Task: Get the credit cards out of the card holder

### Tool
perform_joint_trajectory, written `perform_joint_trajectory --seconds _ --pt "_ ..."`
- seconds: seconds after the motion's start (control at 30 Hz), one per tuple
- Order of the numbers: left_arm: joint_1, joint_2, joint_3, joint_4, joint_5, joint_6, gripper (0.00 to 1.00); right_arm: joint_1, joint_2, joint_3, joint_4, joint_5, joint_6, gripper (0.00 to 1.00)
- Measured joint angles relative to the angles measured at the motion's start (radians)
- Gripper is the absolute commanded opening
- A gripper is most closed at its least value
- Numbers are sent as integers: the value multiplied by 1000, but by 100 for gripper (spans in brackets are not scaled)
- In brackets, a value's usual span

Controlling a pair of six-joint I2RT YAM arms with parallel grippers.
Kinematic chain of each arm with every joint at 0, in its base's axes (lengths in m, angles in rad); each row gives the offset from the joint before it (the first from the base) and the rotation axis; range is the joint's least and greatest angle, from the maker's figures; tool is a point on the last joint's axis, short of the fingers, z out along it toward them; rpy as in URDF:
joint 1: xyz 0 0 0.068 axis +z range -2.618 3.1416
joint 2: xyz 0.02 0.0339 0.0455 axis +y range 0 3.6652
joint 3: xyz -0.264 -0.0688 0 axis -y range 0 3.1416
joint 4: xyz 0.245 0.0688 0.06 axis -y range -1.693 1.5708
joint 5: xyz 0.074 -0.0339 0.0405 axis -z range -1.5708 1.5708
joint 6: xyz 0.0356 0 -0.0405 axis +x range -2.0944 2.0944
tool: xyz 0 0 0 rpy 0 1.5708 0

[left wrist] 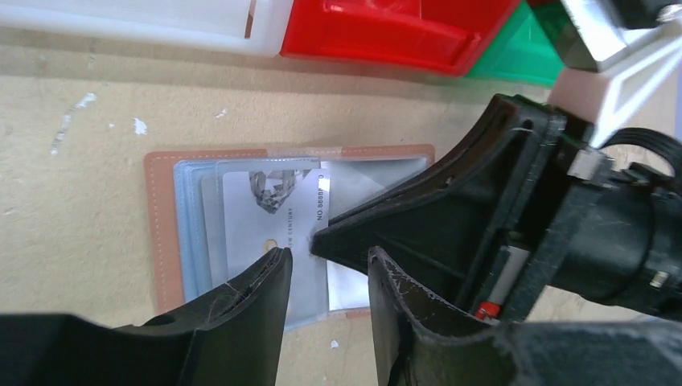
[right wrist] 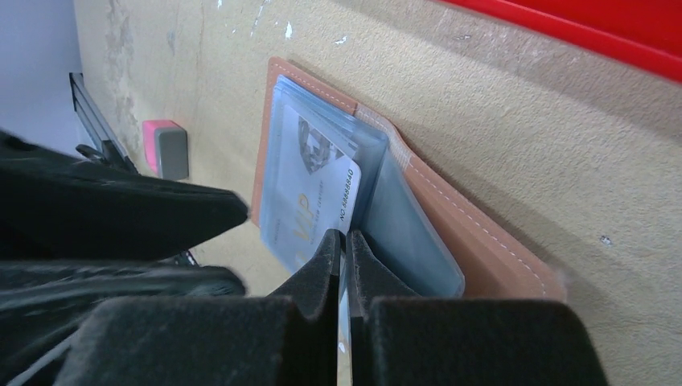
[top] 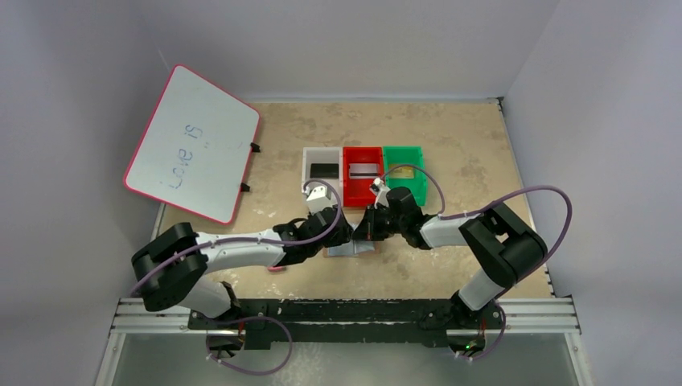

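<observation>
- The left end effector (left wrist: 326, 273) stands partly apart with nothing between its fingers. The right end effector (right wrist: 344, 245) is closed tight, its tips pinching the free edge of the card in the card holder.
- The card holder lies open and flat on the table (left wrist: 72, 209), just ahead of the left fingertips and right under the right tips.
- A silver-grey credit card (left wrist: 269, 217) shows at the top sleeve, between the right tips. How far out of the sleeve it has come is unclear.
- The step in hand, as I judge it, is for the right end effector to draw out that card while the left one steadies the holder.
- To do it well, keep the right fingers on either side of the card's free edge, clear of the sleeve film. Hold the card alone, then draw it out along the sleeve's opening, low and slow.
- The left end effector's press should be firm, or the whole holder is likely to slide along with the card.
- The two end effectors are very close together, so approach from the side away from the right one to avoid a knock.
- The red bin (left wrist: 378, 32) lies beyond both, a likely drop place.
</observation>
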State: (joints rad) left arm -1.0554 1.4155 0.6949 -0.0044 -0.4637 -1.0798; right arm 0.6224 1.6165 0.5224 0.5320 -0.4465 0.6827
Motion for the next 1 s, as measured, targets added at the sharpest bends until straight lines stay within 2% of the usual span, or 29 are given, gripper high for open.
perform_joint_trajectory --seconds 0.13,0.23,0.73,1.0 --pt "45 53 -58 116 105 -11 34 0 0 0 -1 1 14 0" --pt "50 80 -80 131 116 -35 31 0 0 -1 -6 9 25 0" --pt "-19 144 14 -4 -52 -110 28 -70 -113 -112 -16 39 148 0" --pt "-24 163 17 -40 -90 -100 27 -85 -109 -117 -1 15 163 0"
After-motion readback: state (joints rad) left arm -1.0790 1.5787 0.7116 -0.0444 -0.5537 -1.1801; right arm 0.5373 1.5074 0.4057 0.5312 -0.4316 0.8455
